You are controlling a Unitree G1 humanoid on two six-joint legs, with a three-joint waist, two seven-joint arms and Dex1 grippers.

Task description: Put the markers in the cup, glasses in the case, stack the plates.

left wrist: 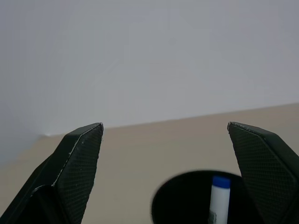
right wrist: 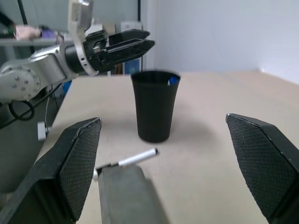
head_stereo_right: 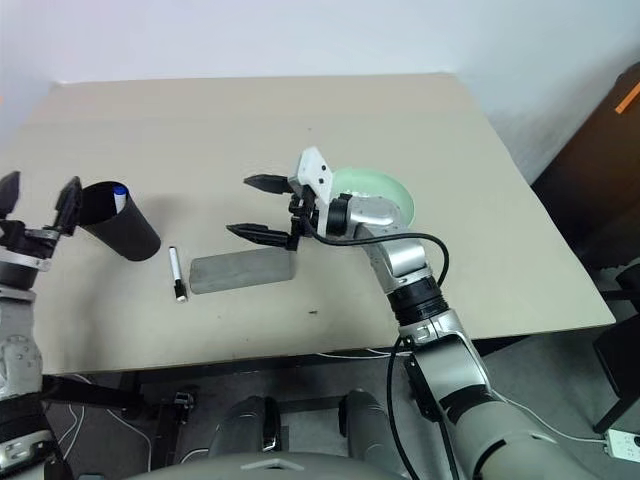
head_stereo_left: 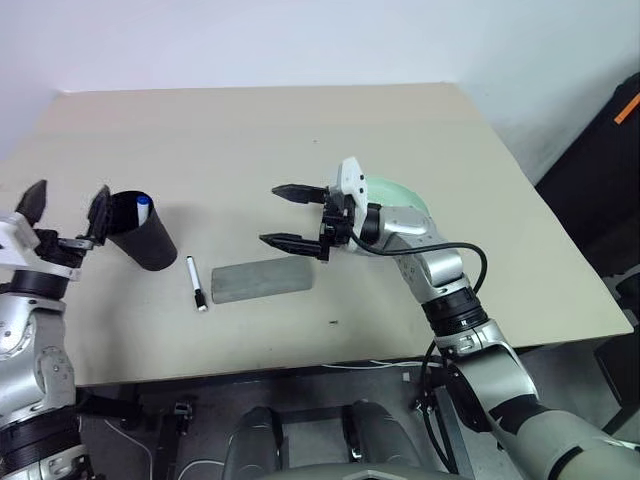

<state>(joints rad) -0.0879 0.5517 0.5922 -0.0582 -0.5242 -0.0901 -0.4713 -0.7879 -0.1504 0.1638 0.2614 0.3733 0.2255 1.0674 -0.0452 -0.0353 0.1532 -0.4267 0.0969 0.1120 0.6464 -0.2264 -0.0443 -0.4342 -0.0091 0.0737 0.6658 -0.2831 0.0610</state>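
The black cup stands at the table's left with the blue-capped marker upright inside it. My left gripper is open and empty just left of the cup's rim. The black-capped marker lies flat on the table between the cup and the grey case. My right gripper hangs open and empty above the case's far side. A mint green plate sits behind the right wrist, partly hidden by it. The glasses are out of view.
The beige table stretches bare behind the objects, with a white wall beyond its far edge. A black cable loops off my right forearm. Dark equipment stands off the table's right side.
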